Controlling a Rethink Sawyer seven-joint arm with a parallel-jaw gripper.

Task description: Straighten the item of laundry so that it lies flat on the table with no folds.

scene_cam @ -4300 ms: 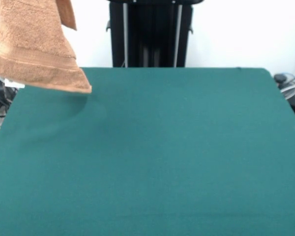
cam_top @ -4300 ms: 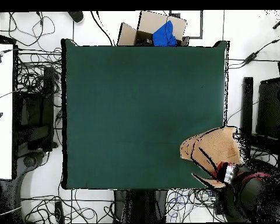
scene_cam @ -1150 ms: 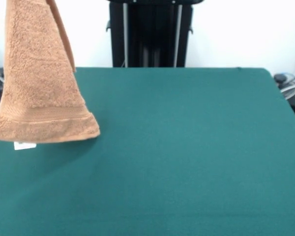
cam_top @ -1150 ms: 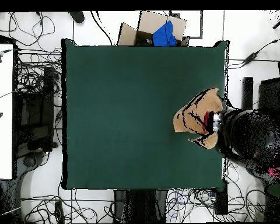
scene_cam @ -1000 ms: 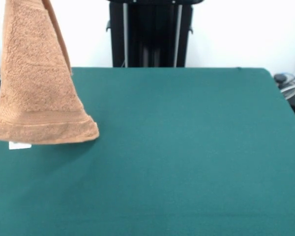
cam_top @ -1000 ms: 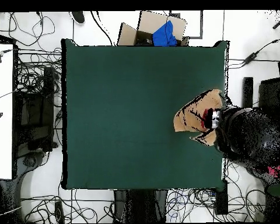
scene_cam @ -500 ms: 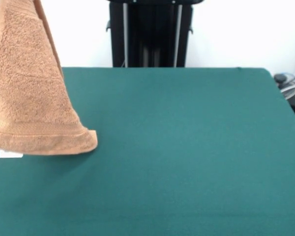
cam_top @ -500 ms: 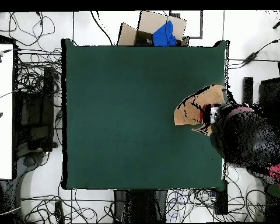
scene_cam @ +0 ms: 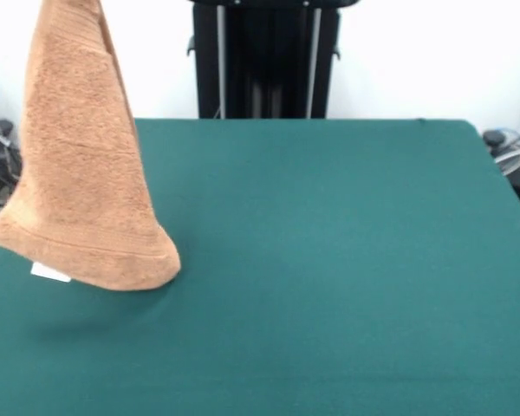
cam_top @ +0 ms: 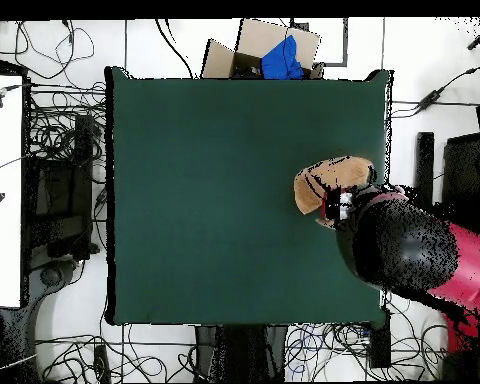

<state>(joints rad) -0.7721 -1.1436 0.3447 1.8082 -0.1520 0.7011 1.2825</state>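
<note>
I see the counter (scene_cam: 329, 260) bare up close. Further back at its side edge, my towel (scene_cam: 87, 173) hangs in a soft, limp cone, hem just above the cloth, white tag (scene_cam: 50, 272) showing. The claw (cam_top: 340, 205) grips its top corner; I'd next pinch a hem corner.

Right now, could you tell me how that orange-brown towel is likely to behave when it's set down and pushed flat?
The towel hangs in a limp cone above the table, so it is probably floppy. Its terry pile would likely drag on the cloth-like surface rather than slide, and pushing may bunch it.
</note>
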